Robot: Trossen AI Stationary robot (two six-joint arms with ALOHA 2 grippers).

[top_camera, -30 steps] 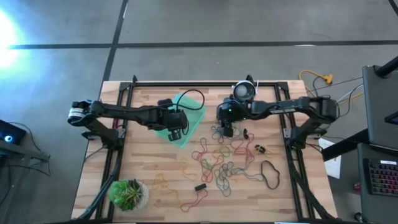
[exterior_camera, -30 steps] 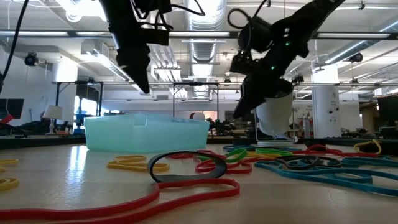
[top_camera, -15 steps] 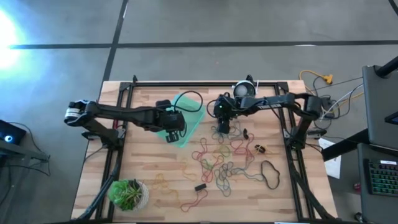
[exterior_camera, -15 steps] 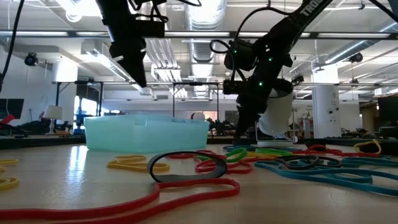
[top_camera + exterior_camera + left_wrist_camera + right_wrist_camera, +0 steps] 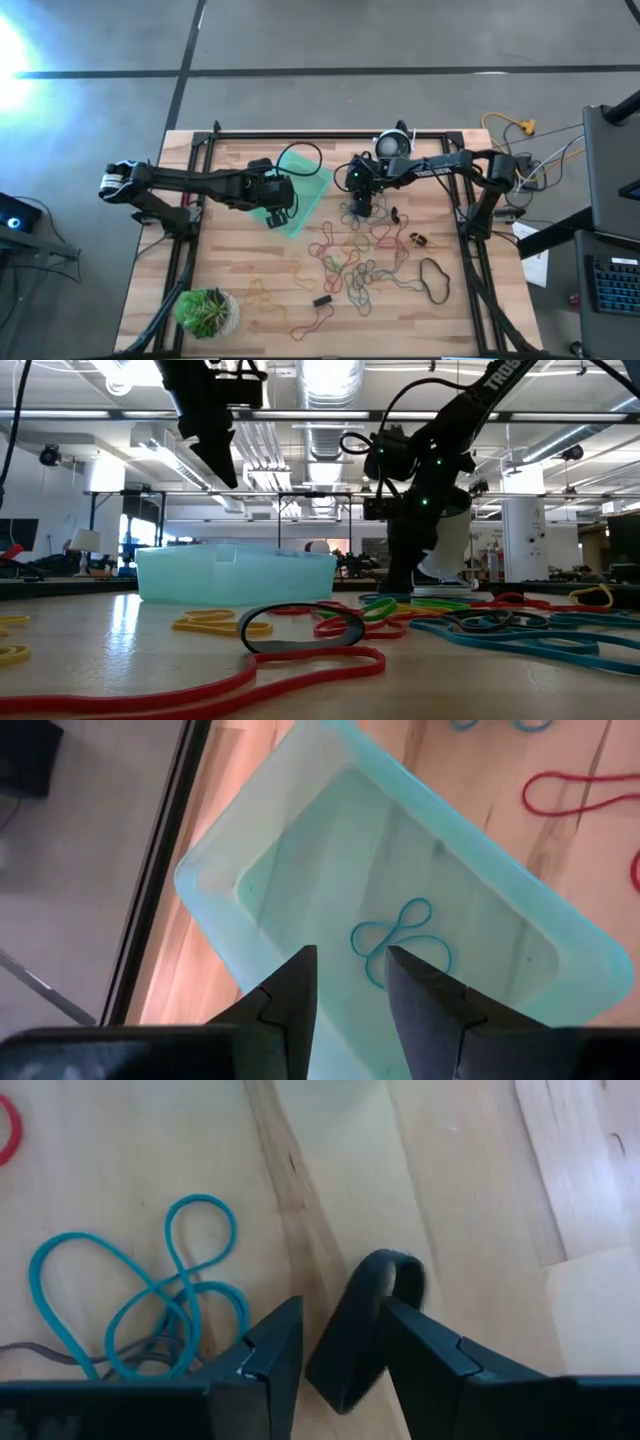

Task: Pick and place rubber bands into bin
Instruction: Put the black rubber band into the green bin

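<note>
From my remote seat: the bin (image 5: 300,192) sits on the counter (image 5: 230,270) toward the far left-centre, long axis running diagonally from far-right to near-left, with one teal band (image 5: 398,942) twisted into a figure-eight lying flat in it. My left gripper (image 5: 350,990) hovers over the bin, fingers (image 5: 290,995) apart and nothing between them. The rubber bands (image 5: 355,255) are scattered loose mid-counter, a tangle of red, green, yellow and teal spreading toward the near-right, with a big black loop (image 5: 434,280) off on the right side. My right gripper (image 5: 340,1345) is down at the far edge of that pile, just beside the white-and-black round device (image 5: 393,146); its fingers (image 5: 268,1355) are closing around a dark band (image 5: 365,1325) that stands between them, a teal loop (image 5: 150,1295) just beside, though a firm clamp can't be confirmed. Potted plant (image 5: 205,312) near-left corner
</note>
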